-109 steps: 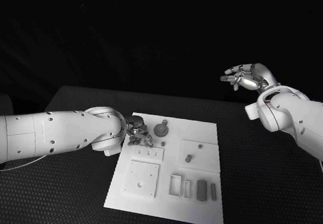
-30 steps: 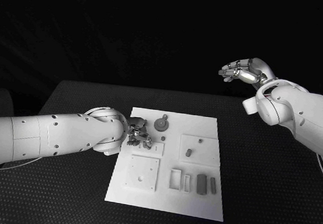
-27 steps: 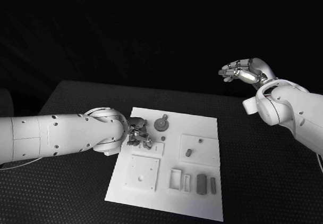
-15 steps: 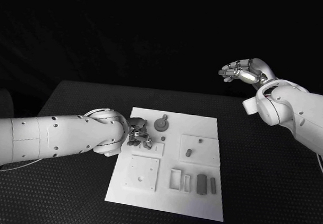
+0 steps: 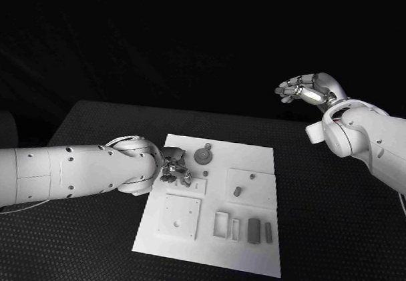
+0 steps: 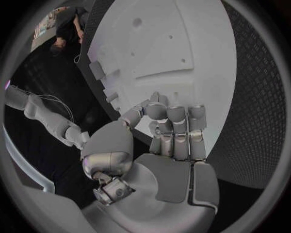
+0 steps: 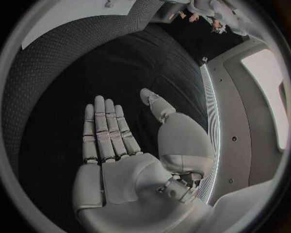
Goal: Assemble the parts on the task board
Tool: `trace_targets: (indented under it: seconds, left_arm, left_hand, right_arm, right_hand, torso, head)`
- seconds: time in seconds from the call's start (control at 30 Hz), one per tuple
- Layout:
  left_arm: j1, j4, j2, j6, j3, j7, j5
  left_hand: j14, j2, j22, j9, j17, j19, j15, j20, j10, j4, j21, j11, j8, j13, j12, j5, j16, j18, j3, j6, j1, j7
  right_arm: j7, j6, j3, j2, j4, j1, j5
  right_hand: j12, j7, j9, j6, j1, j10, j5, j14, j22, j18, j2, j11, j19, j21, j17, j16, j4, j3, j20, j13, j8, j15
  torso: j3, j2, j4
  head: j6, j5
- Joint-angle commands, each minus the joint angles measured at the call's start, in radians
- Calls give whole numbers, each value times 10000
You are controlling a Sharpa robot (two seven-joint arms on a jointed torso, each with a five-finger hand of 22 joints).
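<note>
The white task board (image 5: 214, 252) lies in the middle of the black table. On it are a round grey part (image 5: 203, 156), a small peg (image 5: 237, 191) on a raised square, a small holed block (image 5: 192, 184), a square plate (image 5: 180, 217), an open frame (image 5: 221, 225) and two grey bars (image 5: 253, 230). My left hand (image 5: 174, 166) hovers low over the board's left edge beside the holed block. Its fingers (image 6: 176, 116) are curled with the thumb against them, and anything between them is hidden. My right hand (image 5: 304, 90) is raised high beyond the table's far right, palm (image 7: 121, 170) flat, holding nothing.
My left forearm (image 5: 64, 171) lies across the table's left side. The board (image 6: 176, 53) spreads beneath the left hand's fingers. Black textured table (image 5: 347, 248) lies bare to the board's right and in front of it.
The whole picture has shifted since the earliest frame, so the camera moved. Both hands keep their places relative to the board over the last second.
</note>
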Motion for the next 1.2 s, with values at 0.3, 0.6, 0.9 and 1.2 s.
trace_targets:
  seconds: [0.3,0.6,0.9,1.2]
  left_arm:
    - [-164,11,25,37,-18,-1,-862]
    - [-190,90,8,173,-18,4,-861]
    - [-229,187,-3,239,-18,38,-857]
    - [-256,230,-2,286,-18,54,-857]
  left_hand:
    - [149,137,139,14,-35,-79,-247,-1153,-109,17,47,-175,-9,-18,-48,-35,69,95,84,1089,26,-662]
    - [155,91,139,20,-69,-78,-248,-1157,-97,5,58,-179,-12,-19,-43,-37,98,90,97,1113,9,-667]
    - [151,-89,130,40,-174,-63,-251,-1176,-74,105,82,-195,-17,-26,-31,-232,172,85,97,1202,-11,-685]
    - [136,-277,124,70,-266,-66,-251,-1193,-68,170,97,-235,25,-33,-22,-361,242,83,93,1353,67,-729]
  right_arm:
    - [74,217,6,10,35,-2,44]
    - [64,259,6,-17,46,-6,44]
    - [62,277,6,-33,46,-11,44]
    - [57,292,6,-47,40,-26,44]
  right_hand:
    - [-64,43,-24,-67,-41,64,83,5,18,-102,107,6,-32,-85,-19,-70,24,-60,27,-39,70,41]
    - [-73,44,-30,-68,-46,73,110,7,26,-102,112,6,-34,-97,-26,-80,24,-62,28,-59,71,43]
    - [-82,45,-36,-68,-62,83,134,10,35,-103,123,7,-35,-108,-32,-89,29,-67,31,-79,74,45]
    - [-90,45,-42,-69,-75,91,161,11,43,-104,128,8,-36,-119,-38,-98,30,-71,33,-97,75,47]
  torso:
    - [-16,5,-10]
    - [-11,1,-3]
    - [-3,-5,0]
    - [7,0,-4]
  head:
    - [-35,10]
    - [-54,-7]
    - [-55,-12]
    - [-49,-12]
